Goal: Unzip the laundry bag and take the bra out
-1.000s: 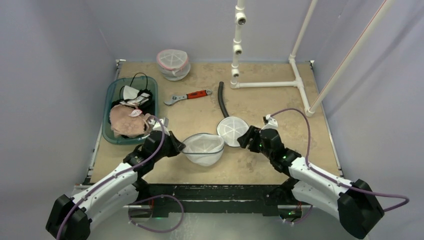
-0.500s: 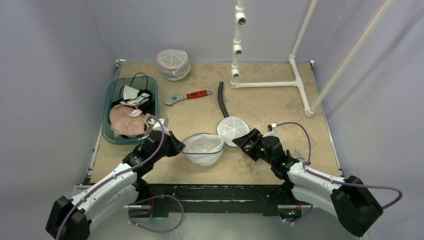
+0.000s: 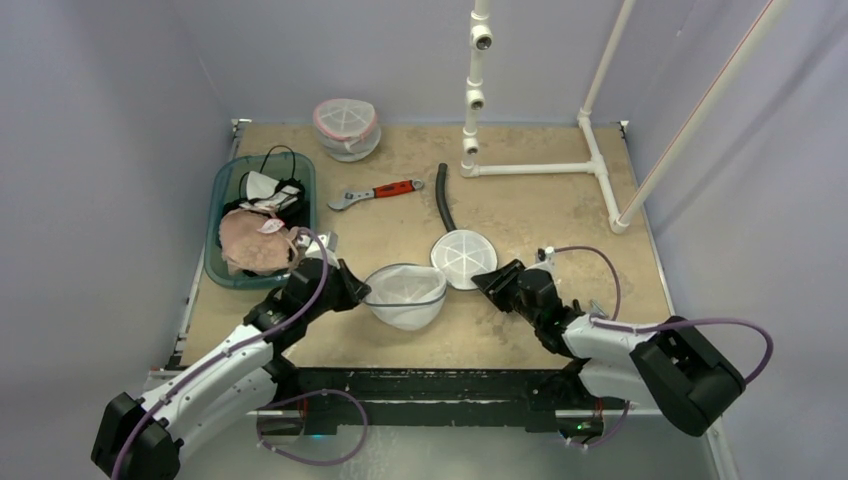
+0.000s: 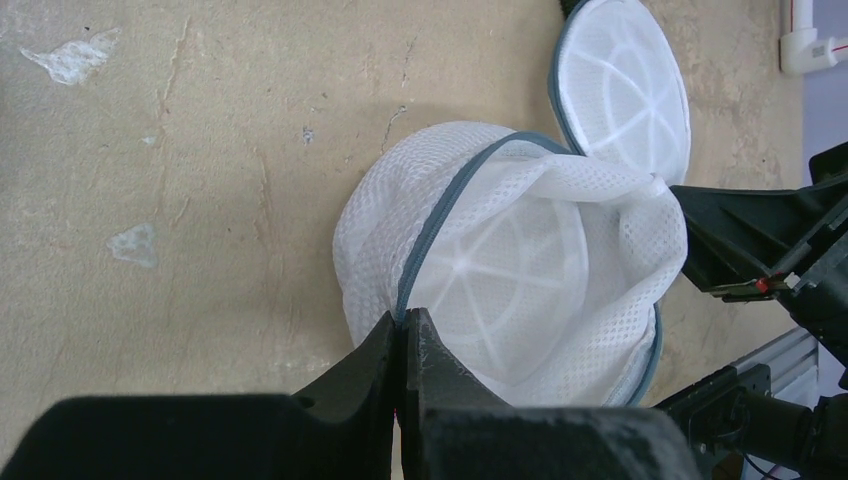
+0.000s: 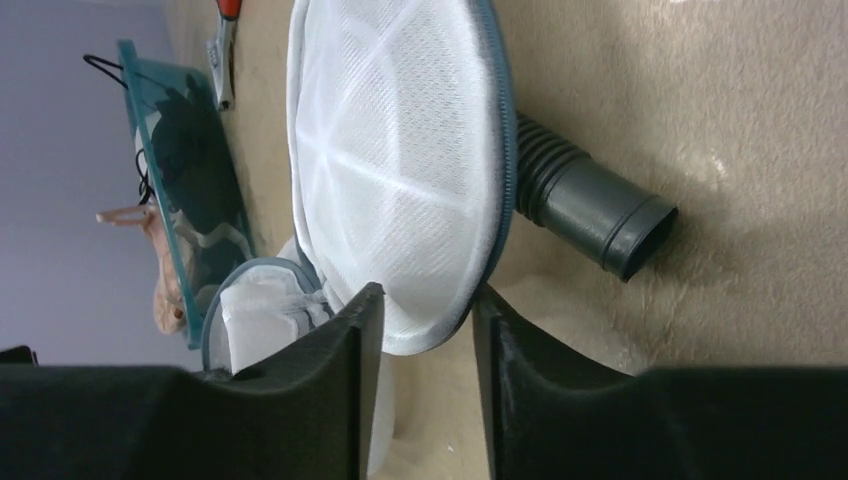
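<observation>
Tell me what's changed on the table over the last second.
The right arm folded down low toward the table, while the right hand kept to the near edge of the lid, fingers apart around its rim. The left hand stayed pinched on the laundry bag rim. The bin, wrench and hose are unmoved.

White mesh laundry bag (image 3: 405, 297), grey zip undone, mouth gaping, round lid (image 3: 463, 260) flat at 2 o'clock, peach bra (image 3: 255, 243) heaped at 10 o'clock
</observation>
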{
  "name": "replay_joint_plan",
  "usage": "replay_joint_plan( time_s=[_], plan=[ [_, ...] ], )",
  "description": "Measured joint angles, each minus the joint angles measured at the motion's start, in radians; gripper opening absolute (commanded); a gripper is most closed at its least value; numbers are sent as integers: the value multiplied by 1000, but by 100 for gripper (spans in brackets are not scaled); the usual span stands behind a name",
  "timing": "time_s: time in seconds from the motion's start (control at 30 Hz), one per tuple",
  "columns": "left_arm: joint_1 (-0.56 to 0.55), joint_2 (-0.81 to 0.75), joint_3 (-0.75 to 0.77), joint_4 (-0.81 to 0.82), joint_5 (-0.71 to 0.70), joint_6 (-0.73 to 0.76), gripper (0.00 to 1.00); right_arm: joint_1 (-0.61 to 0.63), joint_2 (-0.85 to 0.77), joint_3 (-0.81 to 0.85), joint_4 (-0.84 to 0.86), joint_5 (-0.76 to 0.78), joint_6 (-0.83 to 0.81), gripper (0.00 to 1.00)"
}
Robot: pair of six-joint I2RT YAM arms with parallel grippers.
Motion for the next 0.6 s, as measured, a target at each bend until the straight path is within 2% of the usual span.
replay_joint_plan(
  time_s=[0.2,0.4,0.6],
  plan=[
    [0,4,17,-8,4,2,0,-5,-26,18,10,53,-85,1],
    [0,26,45,-14,6,18,0,-5,-223,78,-39,139,-309,0],
    [0,80,87,-11,6,36,0,3,-359,153,-93,146,-579,0]
  ],
)
